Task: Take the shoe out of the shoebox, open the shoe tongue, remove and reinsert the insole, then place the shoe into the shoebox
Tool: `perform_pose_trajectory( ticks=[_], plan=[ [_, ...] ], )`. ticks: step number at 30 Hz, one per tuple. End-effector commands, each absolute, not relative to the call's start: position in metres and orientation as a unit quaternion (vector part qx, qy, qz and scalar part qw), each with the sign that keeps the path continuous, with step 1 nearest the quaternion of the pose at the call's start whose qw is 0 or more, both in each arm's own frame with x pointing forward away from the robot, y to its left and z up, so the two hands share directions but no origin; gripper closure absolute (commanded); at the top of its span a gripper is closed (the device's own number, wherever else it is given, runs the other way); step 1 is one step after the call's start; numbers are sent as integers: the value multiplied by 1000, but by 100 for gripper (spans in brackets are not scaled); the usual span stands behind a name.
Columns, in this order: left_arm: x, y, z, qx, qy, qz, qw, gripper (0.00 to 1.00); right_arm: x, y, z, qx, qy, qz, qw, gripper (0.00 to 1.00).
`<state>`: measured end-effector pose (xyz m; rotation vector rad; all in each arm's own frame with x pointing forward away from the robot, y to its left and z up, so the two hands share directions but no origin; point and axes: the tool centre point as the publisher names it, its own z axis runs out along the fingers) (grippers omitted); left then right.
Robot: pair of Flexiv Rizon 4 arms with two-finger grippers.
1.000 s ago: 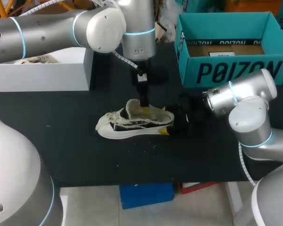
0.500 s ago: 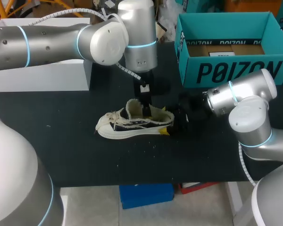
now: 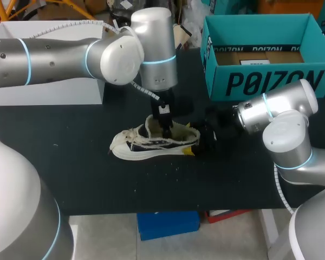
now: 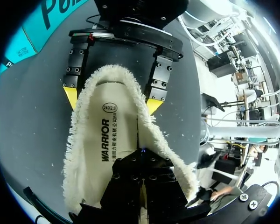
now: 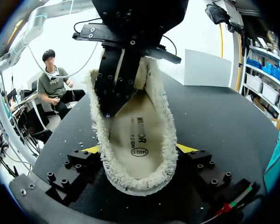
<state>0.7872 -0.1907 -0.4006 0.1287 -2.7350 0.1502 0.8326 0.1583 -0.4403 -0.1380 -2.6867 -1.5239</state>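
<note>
Right pincer [image 5: 139,149] clamps shoe [image 3: 146,147] heel; left pincer [image 4: 140,154] closed, inside shoe opening.

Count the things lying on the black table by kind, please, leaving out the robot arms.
Shoes: 1, the white frayed canvas shoe
Insoles: 1, the beige insole inside it
Boxes: 2, the teal cardboard shoebox and the white box
Total: 4

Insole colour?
The insole is cream-beige with black print. It shows best in the left wrist view.
</note>
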Motion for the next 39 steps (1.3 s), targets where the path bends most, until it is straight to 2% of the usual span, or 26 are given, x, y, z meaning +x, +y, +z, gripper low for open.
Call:
perform_pose_trajectory(
  ticks=[1, 2, 3, 4, 6, 10, 11, 14, 17, 21, 23, 27, 31, 35, 39],
  plan=[
    [782, -189, -406, 49, -978, 57, 195, 100, 834, 159, -442, -46, -869, -493, 24, 100],
    [782, -189, -407, 52, -978, 57, 193, 100, 834, 159, -442, -46, -869, -493, 24, 100],
    [782, -189, -407, 54, -979, 50, 188, 87, 834, 159, -442, -46, -869, -493, 24, 100],
    [782, -188, -408, 55, -980, 46, 184, 84, 834, 159, -442, -46, -869, -493, 24, 100],
    [784, -187, -409, 59, -980, 49, 182, 86, 834, 159, -442, -46, -869, -493, 24, 100],
    [785, -186, -409, 64, -982, 42, 171, 85, 834, 159, -442, -46, -869, -493, 24, 100],
    [785, -186, -409, 64, -982, 43, 170, 83, 834, 159, -442, -46, -869, -493, 24, 100],
    [785, -185, -409, 66, -983, 48, 162, 66, 834, 159, -442, -46, -869, -493, 24, 100],
    [785, -184, -407, 68, -985, 51, 148, 71, 834, 159, -442, -46, -869, -493, 24, 100],
    [785, -184, -407, 70, -988, 38, 131, 67, 834, 159, -442, -46, -869, -493, 24, 100],
    [786, -183, -409, 70, -992, 15, 104, 65, 834, 159, -442, -46, -869, -493, 24, 100],
    [788, -178, -410, 74, -995, -12, 59, 67, 834, 159, -442, -46, -869, -493, 24, 100],
    [792, -173, -414, 78, -996, -42, 7, 63, 834, 159, -442, -46, -869, -493, 24, 100],
    [793, -170, -418, 80, -993, -70, -56, 70, 834, 159, -442, -46, -869, -493, 24, 100],
    [796, -165, -424, 84, -986, -88, -111, 66, 834, 159, -442, -46, -869, -493, 24, 100]
  ],
)
